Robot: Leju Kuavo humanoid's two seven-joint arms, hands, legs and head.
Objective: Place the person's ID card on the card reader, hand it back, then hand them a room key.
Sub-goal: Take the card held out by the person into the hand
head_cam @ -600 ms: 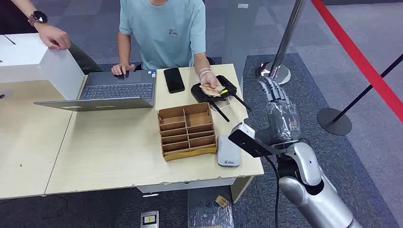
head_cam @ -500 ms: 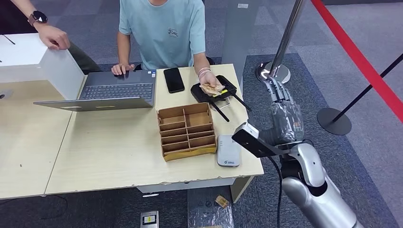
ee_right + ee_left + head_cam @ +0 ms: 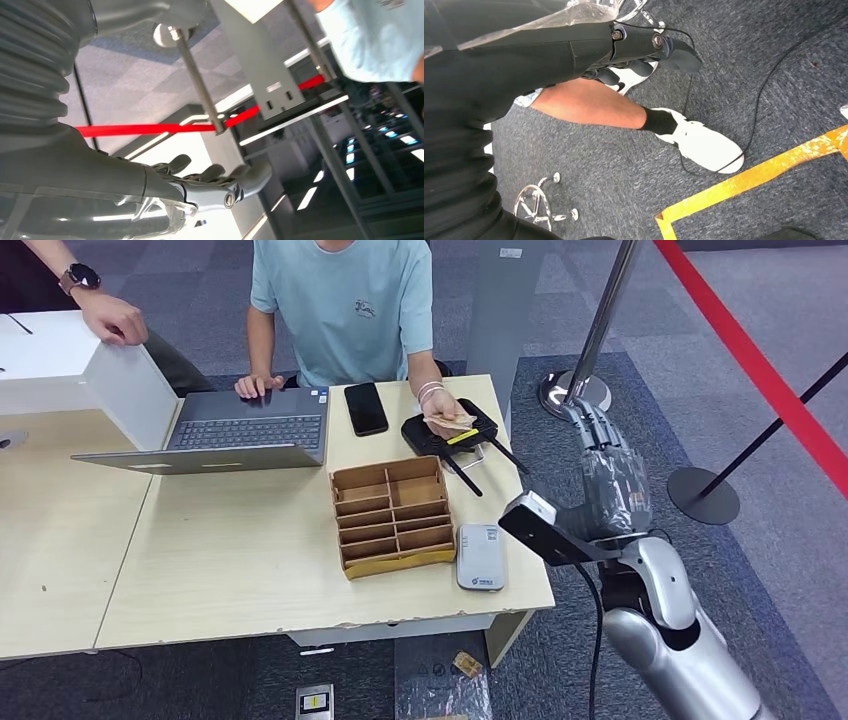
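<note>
The person in a teal shirt holds a tan card [image 3: 449, 422] in one hand, just above a black device [image 3: 473, 433] at the table's far right. A grey-white card reader [image 3: 481, 556] lies flat near the table's front right corner. My right hand [image 3: 606, 468] is raised off the table's right side, level with the wooden box, fingers stretched out and empty; the right wrist view shows the right hand [image 3: 216, 184] open against the room behind. My left hand [image 3: 644, 52] hangs low over the carpet and holds nothing.
A wooden compartment box [image 3: 393, 516] stands left of the reader. A black phone [image 3: 366, 407] and an open laptop [image 3: 243, 430] lie further back. A white box [image 3: 70, 365] sits at far left under another person's hand [image 3: 115, 318]. Stanchion posts [image 3: 590, 350] stand right of the table.
My right hand has drifted a little to the right, away from the table edge. The person's hand has lifted the card slightly, baring a yellow strip on the black device.
</note>
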